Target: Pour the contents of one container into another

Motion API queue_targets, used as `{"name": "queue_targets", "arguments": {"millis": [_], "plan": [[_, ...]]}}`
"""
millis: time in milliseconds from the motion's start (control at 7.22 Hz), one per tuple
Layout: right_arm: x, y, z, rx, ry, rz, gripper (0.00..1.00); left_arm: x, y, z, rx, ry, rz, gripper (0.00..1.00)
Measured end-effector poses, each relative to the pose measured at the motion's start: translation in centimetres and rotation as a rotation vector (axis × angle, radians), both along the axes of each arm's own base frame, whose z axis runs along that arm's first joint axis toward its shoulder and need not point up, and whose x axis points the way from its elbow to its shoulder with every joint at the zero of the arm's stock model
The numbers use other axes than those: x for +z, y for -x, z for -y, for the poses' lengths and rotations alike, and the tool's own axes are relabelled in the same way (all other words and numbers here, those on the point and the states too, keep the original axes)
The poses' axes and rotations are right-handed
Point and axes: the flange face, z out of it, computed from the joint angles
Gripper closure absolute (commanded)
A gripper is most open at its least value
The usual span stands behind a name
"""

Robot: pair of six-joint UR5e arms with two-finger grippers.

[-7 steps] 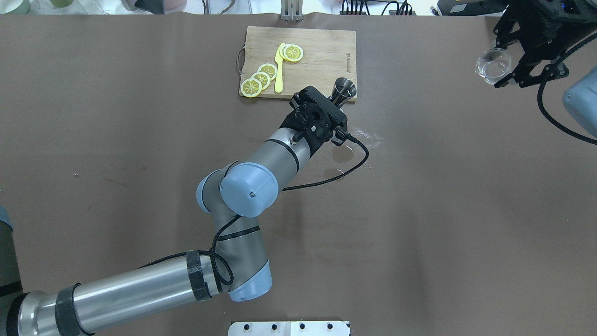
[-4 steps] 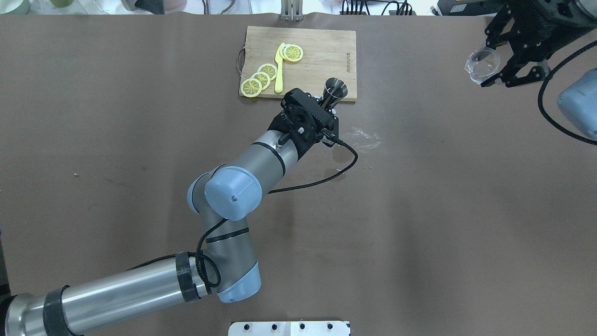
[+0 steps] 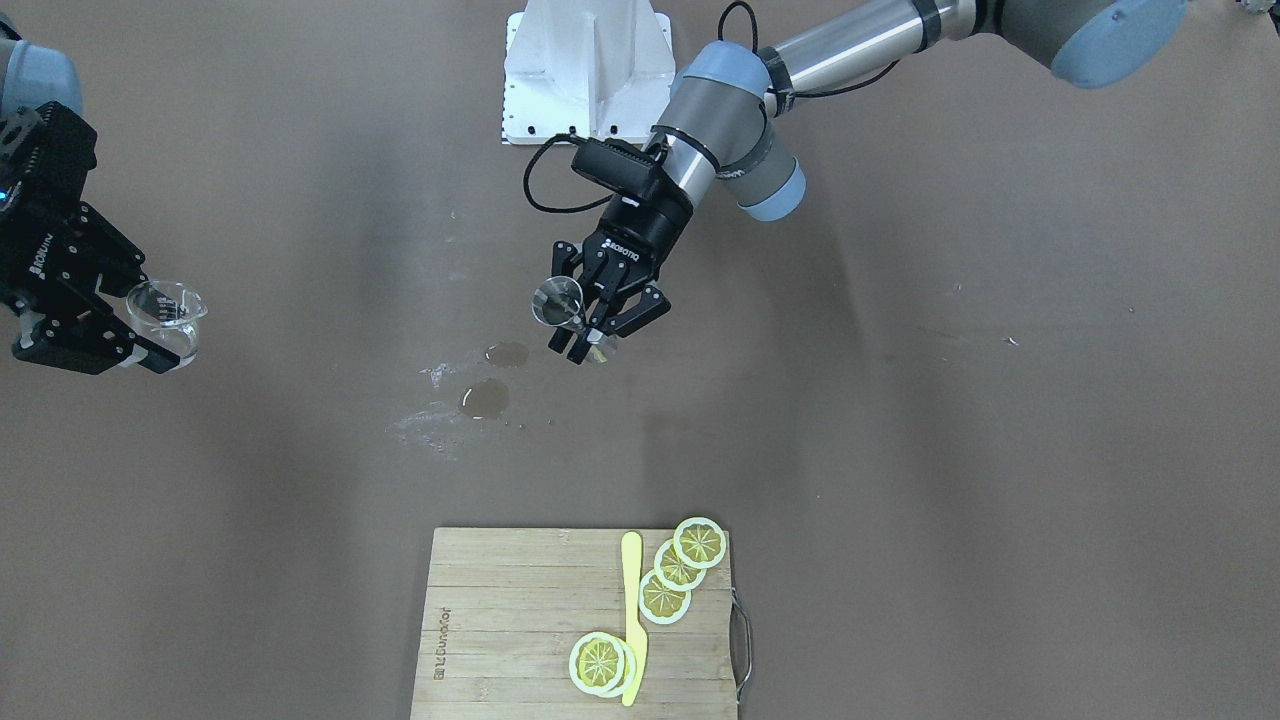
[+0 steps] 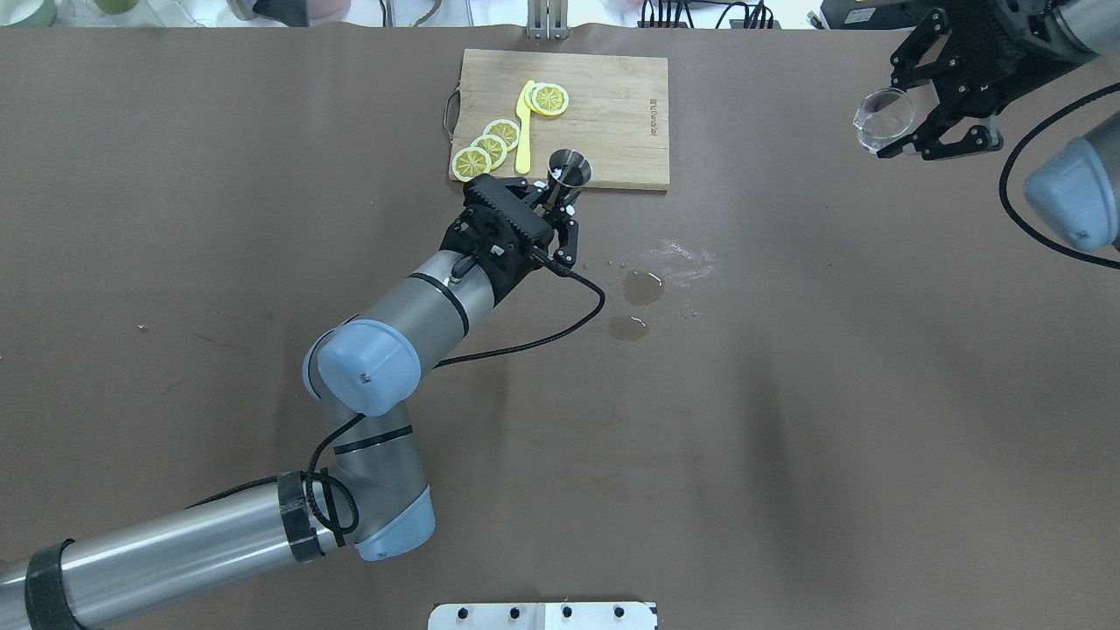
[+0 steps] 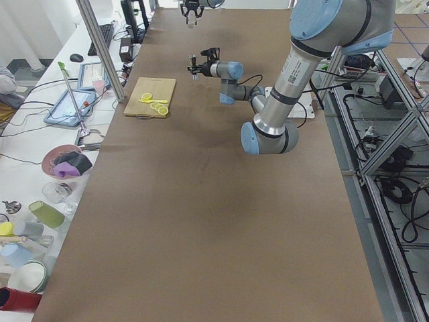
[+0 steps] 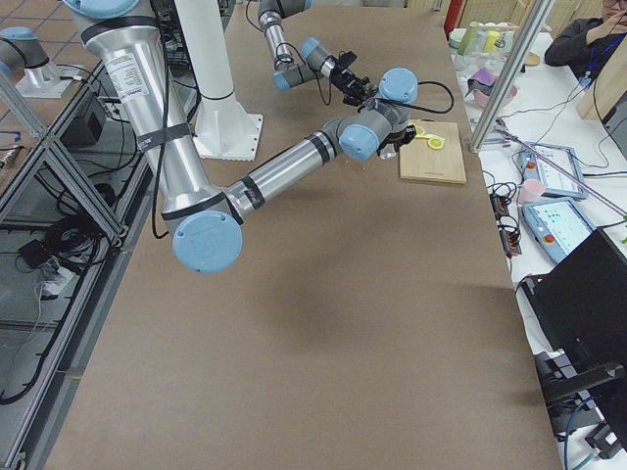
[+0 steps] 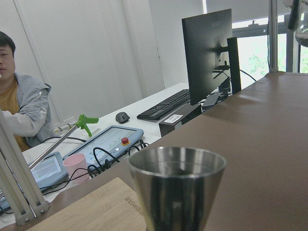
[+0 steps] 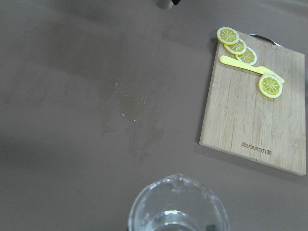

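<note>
Seemingly pre-pour, the left end effector [image 3: 590,322] pinched a metal cup [image 3: 557,300], the right end effector [image 4: 903,118] a glass beaker [image 4: 879,118], well apart; they were moving further apart.

Left arm [image 4: 420,297] stretches forward to centre, elbow folded back, wrist near level, left tool [image 4: 556,203] pointing ahead, fingers pinched closed on a grip. Right arm [image 4: 1072,192] is raised at the far right, right tool [image 4: 888,109] angled inward, fingers clamped too.
</note>
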Motion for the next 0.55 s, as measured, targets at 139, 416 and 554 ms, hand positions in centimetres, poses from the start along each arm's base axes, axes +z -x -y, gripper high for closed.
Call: {"name": "queue_targets", "arguments": {"millis": [139, 416, 554], "plan": [[1.9, 0.0, -0.2, 0.003, 0.002, 0.028, 1.0, 1.6, 1.3, 0.8, -0.019, 0.0, 0.0, 1.0], [6.8, -0.2, -1.2, 0.006, 0.023, 0.096, 1.0, 4.9, 5.7, 2.7, -0.069, 0.007, 0.019, 1.0], [9.2, -0.4, -1.8, 0.015, 0.031, 0.13, 1.0, 7.0, 8.0, 2.9, -0.084, 0.014, 0.034, 1.0]]}}
